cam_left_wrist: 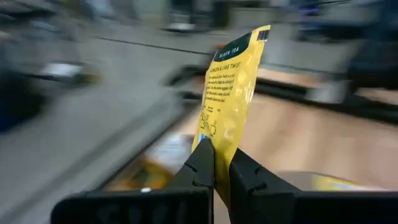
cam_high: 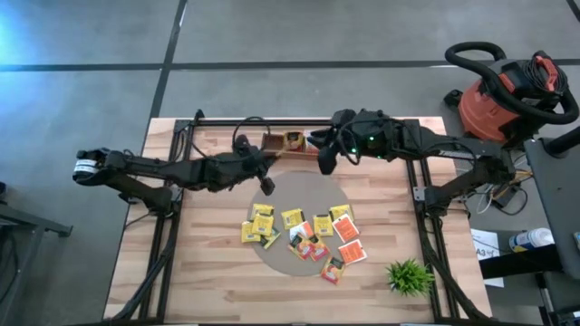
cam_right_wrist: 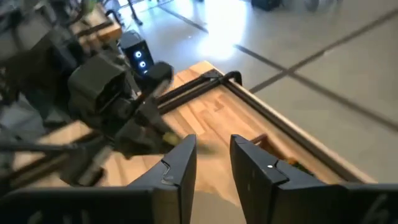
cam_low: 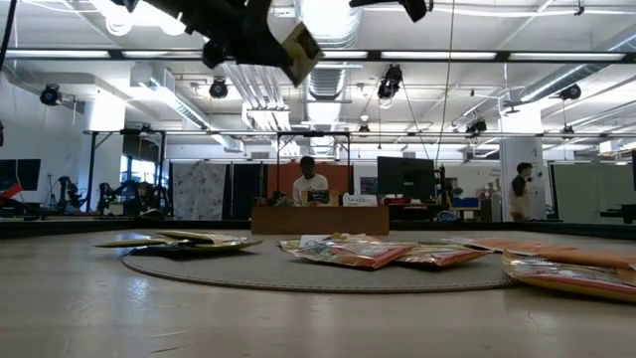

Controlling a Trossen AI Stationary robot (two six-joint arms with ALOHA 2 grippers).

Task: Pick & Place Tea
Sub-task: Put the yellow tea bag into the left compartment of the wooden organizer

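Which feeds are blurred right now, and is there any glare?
Left wrist view: background smeared, the yellow packet in the left fingers readable. Right wrist view: the other arm blurred, bright glare on the floor. High view sharp.

Both arms reach inward — left gripper fingers pinched tight, right gripper fingers parted, nothing between them.

Looks like a robotics lab/workshop: concrete floor, exposed ceiling ducts w/ strip lights, shop vac beside the wooden table, 2 people at far monitors
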